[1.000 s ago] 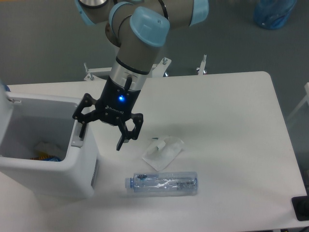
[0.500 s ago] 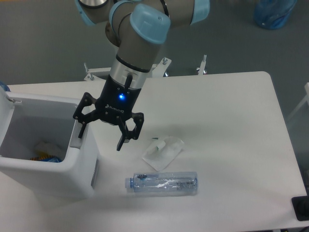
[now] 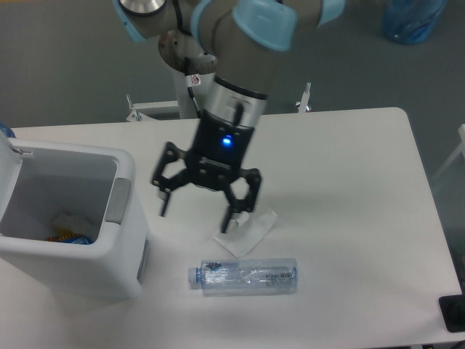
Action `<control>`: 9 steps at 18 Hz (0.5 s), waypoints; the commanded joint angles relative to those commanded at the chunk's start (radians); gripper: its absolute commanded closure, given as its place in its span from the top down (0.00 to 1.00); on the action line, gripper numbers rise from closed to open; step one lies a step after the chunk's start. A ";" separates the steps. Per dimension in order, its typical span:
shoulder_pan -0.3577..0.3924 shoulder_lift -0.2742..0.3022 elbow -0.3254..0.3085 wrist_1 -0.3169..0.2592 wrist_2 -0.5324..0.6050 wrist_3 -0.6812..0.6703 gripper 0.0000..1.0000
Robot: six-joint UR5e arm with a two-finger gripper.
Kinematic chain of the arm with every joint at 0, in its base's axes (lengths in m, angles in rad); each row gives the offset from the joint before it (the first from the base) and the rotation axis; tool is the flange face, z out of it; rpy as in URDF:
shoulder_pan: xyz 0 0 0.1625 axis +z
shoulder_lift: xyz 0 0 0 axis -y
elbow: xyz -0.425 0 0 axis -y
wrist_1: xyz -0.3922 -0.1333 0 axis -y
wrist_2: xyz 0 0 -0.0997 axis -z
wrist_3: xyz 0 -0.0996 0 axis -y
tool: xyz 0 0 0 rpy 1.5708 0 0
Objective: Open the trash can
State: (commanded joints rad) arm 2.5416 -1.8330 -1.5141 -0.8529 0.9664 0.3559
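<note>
White desk (image 3: pixel 349 182) seen from above, w/ grey floor beyond its far edge. The trash can (image 3: pixel 73 254), a big boxy white bin, stands at the desk's left edge, near the front-left corner. Its top is open: interior visible, w/ some crumpled white and coloured rubbish at the bottom. Grey push tab (image 3: pixel 118 200) sits on the can's right rim. Lid mostly out of frame at left; only a sliver shows.

Clear plastic water bottle (image 3: pixel 245 277) lies on its side near the desk's front edge, just right of the can, cap end toward the can. A small white plastic packet (image 3: pixel 247 231) lies just behind the bottle, approx mid-desk.

Black gripper (image 3: pixel 197 211) w/ blue light hangs over the desk between can and packet, clear of the can. Fingers spread wide, holding nothing. Right fingertip (image 3: pixel 227 227) overlaps the packet's left edge in view; it's well above it, not touching.

Blue bag (image 3: pixel 413 20) on the floor, top right.
</note>
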 joint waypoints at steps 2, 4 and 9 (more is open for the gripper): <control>0.037 -0.025 0.006 0.002 0.000 0.011 1.00; 0.071 -0.043 0.008 0.002 0.000 0.099 1.00; 0.144 -0.077 0.006 -0.005 0.040 0.309 1.00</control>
State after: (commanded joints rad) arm 2.6859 -1.9097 -1.5079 -0.8575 1.0060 0.6652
